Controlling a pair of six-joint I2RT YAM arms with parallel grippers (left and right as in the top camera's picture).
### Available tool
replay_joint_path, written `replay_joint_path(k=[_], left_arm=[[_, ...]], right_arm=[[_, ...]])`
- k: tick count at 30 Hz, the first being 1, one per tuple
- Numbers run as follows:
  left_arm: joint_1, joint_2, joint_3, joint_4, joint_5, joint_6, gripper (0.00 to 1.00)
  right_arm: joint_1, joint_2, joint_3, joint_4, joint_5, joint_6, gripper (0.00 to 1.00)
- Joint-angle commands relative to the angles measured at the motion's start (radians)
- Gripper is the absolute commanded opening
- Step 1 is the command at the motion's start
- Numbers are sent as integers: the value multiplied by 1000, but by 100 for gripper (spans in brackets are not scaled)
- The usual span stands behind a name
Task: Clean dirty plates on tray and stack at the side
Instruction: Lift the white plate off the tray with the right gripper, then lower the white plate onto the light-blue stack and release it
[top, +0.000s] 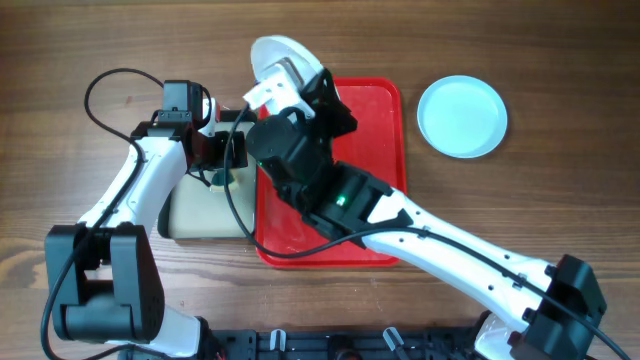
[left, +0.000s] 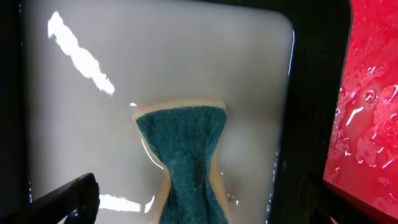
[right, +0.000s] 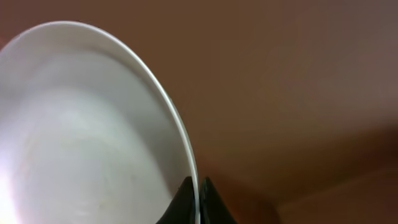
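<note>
The right gripper (right: 198, 198) pinches the rim of a white plate (top: 275, 60), holding it tilted at the far-left corner of the red tray (top: 385, 150). It looks ready for scrubbing or for carrying to the stack. A blue plate (top: 461, 117) sits on the table, right of the tray. The left gripper (top: 220, 170) hovers open over a green sponge (left: 186, 162) in the wet beige tray (left: 155, 56); next, sponge should meet plate.

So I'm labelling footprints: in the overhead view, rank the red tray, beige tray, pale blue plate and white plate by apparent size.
1. red tray, though arm-covered.
2. beige tray.
3. pale blue plate.
white plate: unranked; tilted, held in the right gripper, partly hidden.
</note>
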Motion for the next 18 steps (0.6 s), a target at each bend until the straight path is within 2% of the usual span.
replay_joint_path(k=[1, 5, 6, 14, 18], left_arm=[[-4, -3, -6, 1, 8, 5, 100], [-4, -3, -6, 1, 8, 5, 100], [-4, -3, -6, 1, 8, 5, 100], [-4, -3, -6, 1, 8, 5, 100], [-4, -3, -6, 1, 8, 5, 100]], right_arm=[[2, -17, 16, 157, 67, -395, 4], [2, -17, 16, 500, 274, -377, 4], [2, -17, 16, 523, 274, -377, 4], [1, -16, 8, 518, 266, -378, 4], [-26, -14, 8, 404, 268, -220, 4]])
